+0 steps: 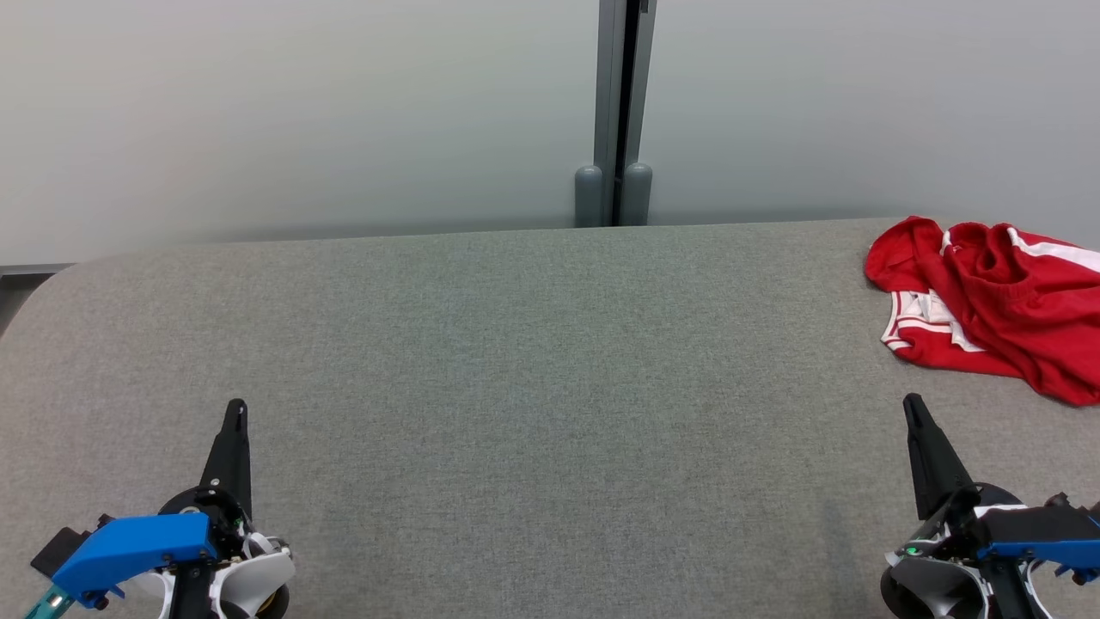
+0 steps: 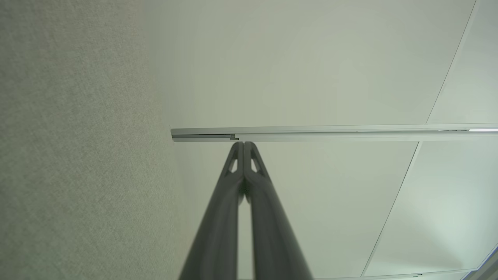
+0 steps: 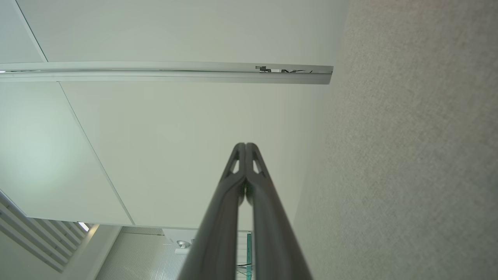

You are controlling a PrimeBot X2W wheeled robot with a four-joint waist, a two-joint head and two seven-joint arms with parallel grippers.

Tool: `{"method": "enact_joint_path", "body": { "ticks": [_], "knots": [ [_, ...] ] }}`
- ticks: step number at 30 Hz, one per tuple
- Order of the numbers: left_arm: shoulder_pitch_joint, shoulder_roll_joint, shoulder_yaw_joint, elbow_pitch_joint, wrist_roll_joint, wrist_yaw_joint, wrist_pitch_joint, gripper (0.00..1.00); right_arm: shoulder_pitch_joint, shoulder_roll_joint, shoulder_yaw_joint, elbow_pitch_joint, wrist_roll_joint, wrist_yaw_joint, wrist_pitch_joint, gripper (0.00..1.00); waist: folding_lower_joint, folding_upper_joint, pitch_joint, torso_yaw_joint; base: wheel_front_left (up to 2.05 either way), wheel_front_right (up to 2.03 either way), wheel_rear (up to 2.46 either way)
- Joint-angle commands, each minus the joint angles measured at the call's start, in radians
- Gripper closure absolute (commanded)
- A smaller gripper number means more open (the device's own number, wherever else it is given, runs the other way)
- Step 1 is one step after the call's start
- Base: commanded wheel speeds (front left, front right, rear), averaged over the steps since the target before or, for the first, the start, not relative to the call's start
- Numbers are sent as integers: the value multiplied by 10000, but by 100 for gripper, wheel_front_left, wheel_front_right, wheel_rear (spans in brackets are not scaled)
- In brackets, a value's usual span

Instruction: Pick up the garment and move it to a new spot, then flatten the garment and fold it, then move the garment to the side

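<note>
A crumpled red garment (image 1: 1001, 305) with white stripes lies at the far right of the grey table (image 1: 533, 361), partly cut off by the head view's right edge. My right gripper (image 1: 911, 402) stands shut at the lower right, a short way in front of the garment and apart from it. At the lower left my left gripper (image 1: 235, 406) is shut too, far from the garment. In each wrist view the two dark fingers press together with nothing between them: left gripper (image 2: 244, 143), right gripper (image 3: 245, 144).
A pale wall with a grey vertical post (image 1: 620, 112) runs behind the table's far edge. The table's left corner (image 1: 51, 284) is rounded. Wall panels and a metal rail (image 2: 330, 132) appear past the fingers in the wrist views.
</note>
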Motion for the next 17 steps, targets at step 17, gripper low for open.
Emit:
{"method": "enact_joint_path", "body": {
  "ticks": [17],
  "knots": [
    [-100, -17, 12, -39, -24, -95, 36, 100, -107, -66, -26, 14, 29, 4, 18, 100, 0, 0, 0, 0, 0, 0, 0]
  ]
}}
